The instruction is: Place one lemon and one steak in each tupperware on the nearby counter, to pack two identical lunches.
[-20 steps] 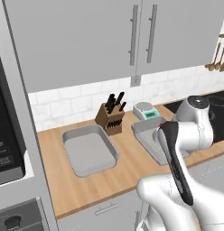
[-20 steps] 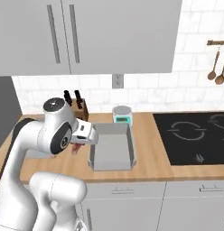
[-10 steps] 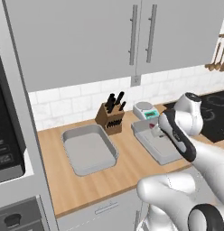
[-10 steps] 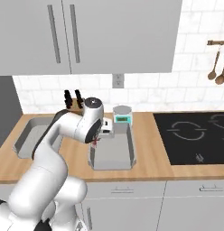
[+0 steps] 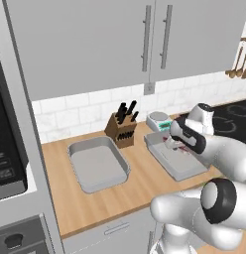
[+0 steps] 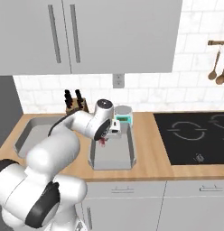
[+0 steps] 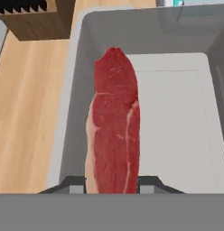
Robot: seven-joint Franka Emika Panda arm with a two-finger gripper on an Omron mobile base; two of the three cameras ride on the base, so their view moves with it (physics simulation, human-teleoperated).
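Observation:
A raw red steak (image 7: 114,131) hangs lengthwise from my gripper (image 7: 111,182), which is shut on its near end. It hovers just above the left inner side of the right tupperware (image 7: 177,131), a pale-grey tray on the wooden counter (image 5: 140,183). From the base views, the gripper (image 5: 175,145) (image 6: 105,140) sits over that tupperware (image 5: 182,166) (image 6: 113,155) with the steak (image 6: 103,143) dangling below it. A second tupperware (image 5: 97,163) (image 6: 35,135) lies to the left, with nothing in it. The lemon is out of view.
A knife block (image 5: 122,129) (image 6: 74,103) stands at the wall between the trays. A small teal-fronted scale (image 5: 158,119) (image 6: 123,116) sits behind the right tray. A black cooktop (image 6: 195,135) lies to the right, and wooden utensils (image 6: 217,67) hang above it.
The arm has swung right from between the two trays and carried the steak over the right tupperware. The gripper stays shut on the steak.

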